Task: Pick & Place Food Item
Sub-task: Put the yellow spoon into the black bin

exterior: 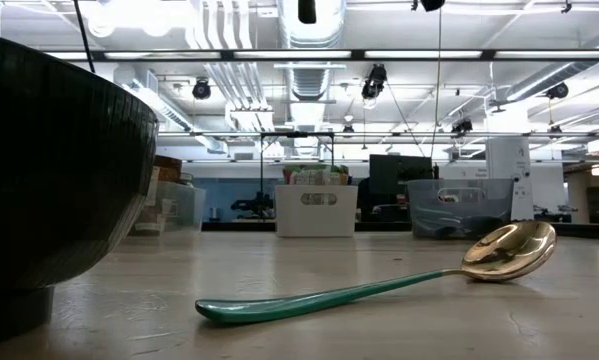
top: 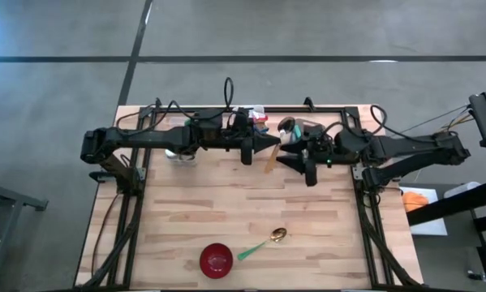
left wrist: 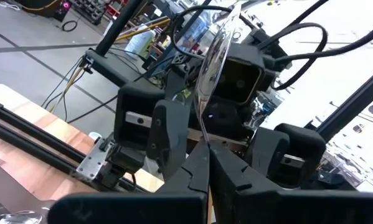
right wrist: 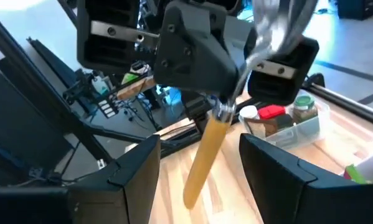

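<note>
Left gripper [top: 277, 143]: fingers pinched shut on metal utensil, above table's [top: 226, 207] far-middle.
Right gripper [top: 285, 157]: jaws partly apart, facing the left gripper, not seen gripping.
Utensil: yellow wooden handle, between the grippers.
Bowl [top: 216, 259]: red, at table's near edge.
Spoon [top: 261, 244]: just beside bowl.

Bright overhead glare, blurred foreground

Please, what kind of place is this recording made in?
Most likely a robotics lab or workshop in an industrial hall: exposed ceiling ducts, benches with storage bins behind, and a framed wooden table on a bare concrete floor.
</note>
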Controlling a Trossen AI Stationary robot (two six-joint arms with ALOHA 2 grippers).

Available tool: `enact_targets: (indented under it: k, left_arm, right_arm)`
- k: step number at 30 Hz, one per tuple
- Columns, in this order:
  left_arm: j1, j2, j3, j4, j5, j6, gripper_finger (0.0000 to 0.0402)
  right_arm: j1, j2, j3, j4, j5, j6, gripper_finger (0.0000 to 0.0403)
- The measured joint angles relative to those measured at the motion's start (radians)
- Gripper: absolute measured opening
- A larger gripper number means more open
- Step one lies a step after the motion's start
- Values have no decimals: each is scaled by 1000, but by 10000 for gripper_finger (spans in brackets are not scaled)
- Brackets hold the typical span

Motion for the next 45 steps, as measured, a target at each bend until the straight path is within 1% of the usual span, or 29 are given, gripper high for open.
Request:
enact_targets:
  k: [5, 11, 14, 17, 20, 23, 27, 28, 33, 45]
  left_arm:
    - [-1, 0, 0, 2, 16, -3, 0]
    - [-1, 0, -1, 21, 27, -19, 0]
    - [-1, 0, -1, 26, 30, -19, 0]
    - [-1, 0, -1, 28, 30, -19, 0]
    - [-1, 0, -1, 29, 30, -19, 0]
    - [-1, 0, -1, 29, 36, -19, 0]
    - [-1, 0, -1, 30, 41, -18, 0]
    - [-1, 0, -1, 31, 42, -18, 0]
    - [-1, 0, -1, 32, 45, -26, 0]
    - [-2, 0, -1, 30, 45, -68, 0]
  right_arm:
    - [-14, 29, 49, -45, 0, -38, 214]
    - [-37, 29, 78, -68, -4, -70, 214]
    - [-47, 31, 82, -67, -26, -85, 202]
    - [-58, 31, 81, -64, -53, -88, 173]
    - [-62, 31, 78, -63, -57, -91, 138]
    - [-62, 31, 78, -59, -58, -112, 96]
    - [-61, 31, 80, -60, -70, -143, 29]
    - [-62, 31, 80, -59, -77, -156, 25]
    - [-62, 31, 80, -60, -99, -171, 24]
    - [-62, 23, 80, -67, -102, -188, 23]
